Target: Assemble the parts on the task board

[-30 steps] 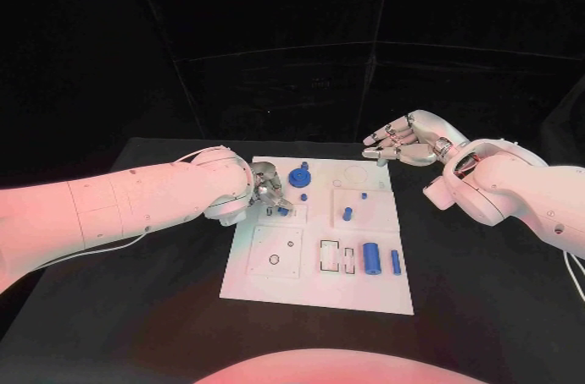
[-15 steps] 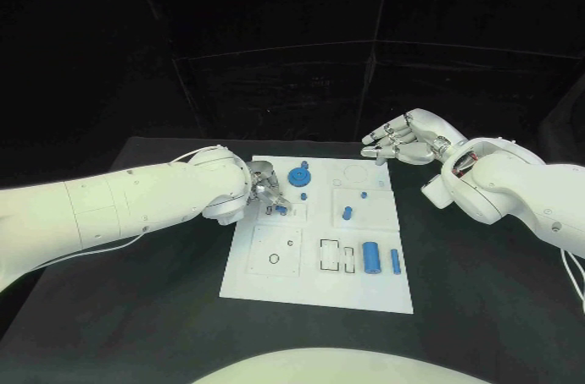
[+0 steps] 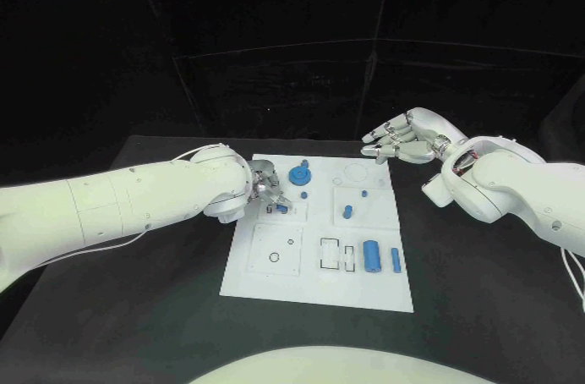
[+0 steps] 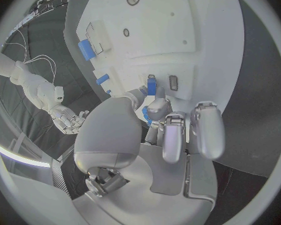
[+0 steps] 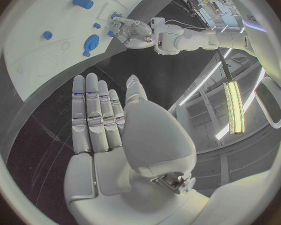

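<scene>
A black table (image 3: 159, 282) stands before black curtain walls (image 3: 292, 54) — dark all round. Beyond the curtain, long bright light strips (image 5: 233, 102) glow on pale room panels.

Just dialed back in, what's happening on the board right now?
The left hand is down on the far-left part of the task board, its fingers closed around a small blue part there. The right hand hovers open past the board's far-right corner, holding nothing. Other blue parts, including a large cylinder, lie on the board.
</scene>
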